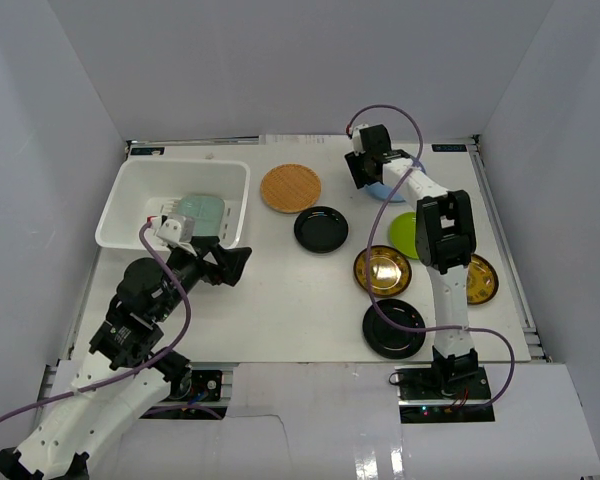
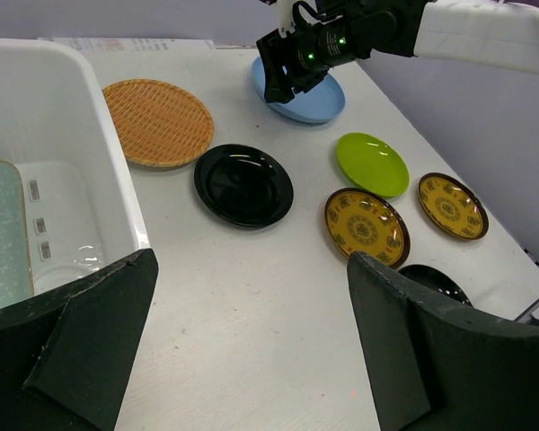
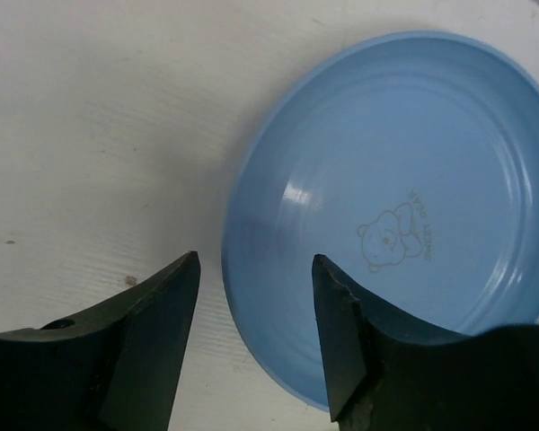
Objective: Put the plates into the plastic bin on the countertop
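Right jaws over the light blue plate (image 3: 413, 206) at the far side of the counter (image 1: 280, 290).
The right jaws stood spread astride the plate's rim; the left jaws gaped wide just beside the near corner of the white plastic bin (image 1: 185, 163), which held the pale-green divided plate (image 1: 202, 212).

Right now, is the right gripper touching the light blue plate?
Cannot tell. Right wrist view: right gripper open astride light blue plate rim; contact unclear.

Bare bench (image 1: 280, 290) lies open between the plastic bin (image 1: 185, 165) and the black plate (image 1: 321, 229); farther right, plates crowd the surface, the right end effector (image 3: 256, 265) straddling the rim of the light blue plate (image 3: 404, 206).
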`<state>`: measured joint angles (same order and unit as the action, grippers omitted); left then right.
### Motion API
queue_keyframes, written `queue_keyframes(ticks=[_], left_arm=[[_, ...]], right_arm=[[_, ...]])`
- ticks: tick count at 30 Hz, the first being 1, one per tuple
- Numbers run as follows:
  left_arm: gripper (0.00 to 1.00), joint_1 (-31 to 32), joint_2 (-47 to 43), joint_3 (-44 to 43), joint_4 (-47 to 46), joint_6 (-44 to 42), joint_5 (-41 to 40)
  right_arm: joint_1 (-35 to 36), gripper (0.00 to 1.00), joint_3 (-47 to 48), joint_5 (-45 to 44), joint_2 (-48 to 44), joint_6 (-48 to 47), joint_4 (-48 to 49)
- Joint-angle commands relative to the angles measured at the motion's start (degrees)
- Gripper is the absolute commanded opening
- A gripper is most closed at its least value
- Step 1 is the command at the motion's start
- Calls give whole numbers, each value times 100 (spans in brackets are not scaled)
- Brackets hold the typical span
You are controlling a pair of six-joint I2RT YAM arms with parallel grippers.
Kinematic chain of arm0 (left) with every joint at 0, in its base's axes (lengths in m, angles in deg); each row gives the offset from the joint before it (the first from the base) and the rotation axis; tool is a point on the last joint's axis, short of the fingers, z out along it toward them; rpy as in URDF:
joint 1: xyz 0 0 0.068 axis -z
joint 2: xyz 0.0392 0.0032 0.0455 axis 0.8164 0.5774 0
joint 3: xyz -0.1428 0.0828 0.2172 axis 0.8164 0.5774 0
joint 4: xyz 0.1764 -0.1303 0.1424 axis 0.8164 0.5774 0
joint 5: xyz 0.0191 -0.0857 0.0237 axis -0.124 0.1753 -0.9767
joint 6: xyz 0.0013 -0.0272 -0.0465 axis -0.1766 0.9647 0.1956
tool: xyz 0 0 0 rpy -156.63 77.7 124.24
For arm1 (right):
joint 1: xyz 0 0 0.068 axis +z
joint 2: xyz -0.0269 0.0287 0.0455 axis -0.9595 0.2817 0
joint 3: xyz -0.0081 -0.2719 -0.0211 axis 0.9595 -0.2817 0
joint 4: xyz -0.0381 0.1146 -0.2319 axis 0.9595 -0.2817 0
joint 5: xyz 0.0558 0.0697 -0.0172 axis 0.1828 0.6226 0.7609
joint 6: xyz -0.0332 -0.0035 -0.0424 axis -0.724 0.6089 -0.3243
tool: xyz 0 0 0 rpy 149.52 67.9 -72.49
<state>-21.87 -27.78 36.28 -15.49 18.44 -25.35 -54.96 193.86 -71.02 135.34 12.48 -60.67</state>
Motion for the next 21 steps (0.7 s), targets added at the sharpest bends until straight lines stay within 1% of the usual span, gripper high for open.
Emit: queue_keyframes(ticks=[1,2,3,4,5,6,9,10,11,13,14,15,16,17,18,19,20,21], left_arm=[[98,10,38,74,-117,-97,88],[98,10,46,75,-117,-106,88],[98,10,46,75,-117,-106,88],[98,1,46,75,-126,-114,97],[98,1,46,66,-126,-115,89],[98,-8,55,66,-126,-123,88],[98,-87,73,48,-126,-123,132],[98,-104,73,40,-135,-123,315],[98,-165,73,31,-143,-123,352],[98,-245,47,31,-161,-97,431],[98,-306,20,22,-187,-62,431],[98,-324,-15,13,-205,-1,431],[98,-324,-102,-39,-266,139,431],[98,-324,-146,-101,-284,210,466],[98,-324,-199,-180,-301,254,501],[98,-316,-321,-285,-302,289,502],[98,-315,-401,-529,-302,359,397],[98,-324,-471,-671,-302,395,309]], right_arm=[[-22,58,302,55,379,-155,-161],[-22,54,311,28,424,-155,-153],[-22,42,329,2,450,-155,-144],[-22,36,355,-94,477,-146,-100],[-22,19,329,-173,425,-120,-30],[-22,9,259,-252,363,-120,75],[22,8,-144,-463,-128,-225,672],[57,8,-250,-603,-304,-277,969],[153,8,-416,-639,-653,-321,1068],[302,8,-610,-544,-1050,-523,1270],[538,8,-751,-543,-1496,-602,1576],[671,8,-1013,-534,-1718,-786,1735],[838,8,-1112,-439,-1938,-849,1868],[1153,8,-1173,-307,-2297,-875,1982],[1304,8,-1226,-97,-2440,-832,2183],[1462,8,-1218,462,-2659,-762,2255],[1751,8,-1174,763,-2713,-674,2299],[1893,8,-1078,1010,-2714,-569,2326]])
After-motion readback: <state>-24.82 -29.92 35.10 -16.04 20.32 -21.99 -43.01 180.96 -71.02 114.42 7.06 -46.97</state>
